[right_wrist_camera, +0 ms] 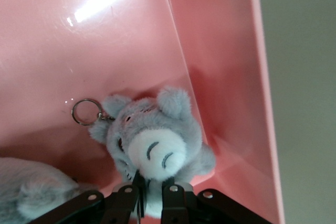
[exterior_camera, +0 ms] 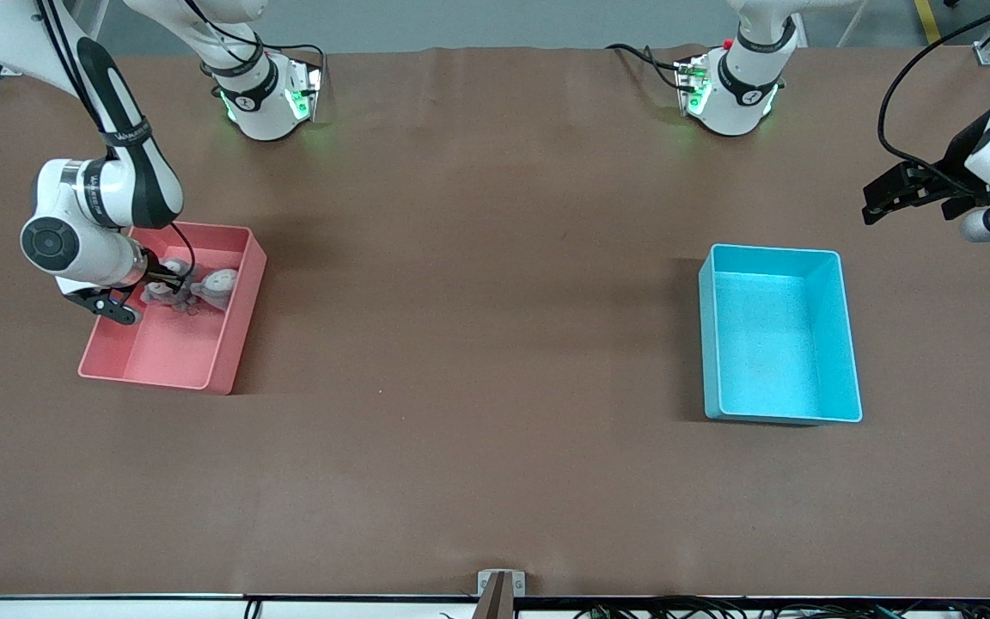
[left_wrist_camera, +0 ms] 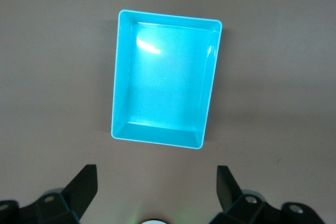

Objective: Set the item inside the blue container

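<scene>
Plush toy [right_wrist_camera: 155,140] in pink bin [exterior_camera: 237,331]: soft, light, squashy, pinched at body by right pincer [right_wrist_camera: 152,195]; left pincer [left_wrist_camera: 156,190] spread open, waiting above blue container [left_wrist_camera: 207,85].

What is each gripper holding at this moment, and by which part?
The right gripper, down in the pink bin, is shut on the lower end of a grey plush toy, below its white face. The left gripper is open and holds nothing.
</scene>
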Available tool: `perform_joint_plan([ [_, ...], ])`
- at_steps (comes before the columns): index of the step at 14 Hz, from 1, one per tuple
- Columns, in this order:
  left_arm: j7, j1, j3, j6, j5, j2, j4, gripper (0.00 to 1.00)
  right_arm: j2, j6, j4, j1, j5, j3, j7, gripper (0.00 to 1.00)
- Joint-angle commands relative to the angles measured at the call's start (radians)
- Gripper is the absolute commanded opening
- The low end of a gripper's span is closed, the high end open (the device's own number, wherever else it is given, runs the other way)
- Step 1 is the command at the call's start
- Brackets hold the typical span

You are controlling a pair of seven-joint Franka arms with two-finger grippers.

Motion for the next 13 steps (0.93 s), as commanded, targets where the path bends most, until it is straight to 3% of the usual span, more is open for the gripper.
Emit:
perform_joint_plan([
  [1, 0.010, 0.001, -0.001, -0.017, -0.011, -0.001, 0.010, 1.00, -0.001, -0.123, 0.072, 0.027, -0.026, 0.004, 0.033, 0.00],
  [6, 0.013, 0.001, -0.001, -0.017, -0.011, -0.001, 0.010, 1.00, -0.001, -0.451, 0.290, 0.085, 0.002, 0.008, 0.038, 0.00],
  [10, 0.018, 0.001, -0.001, -0.017, -0.011, 0.002, 0.010, 1.00, -0.001, -0.766, 0.532, 0.166, 0.234, 0.007, 0.169, 0.00],
  [13, 0.019, 0.001, -0.001, -0.017, -0.011, 0.004, 0.011, 1.00, -0.003, -0.766, 0.568, 0.266, 0.398, 0.008, 0.424, 0.00],
])
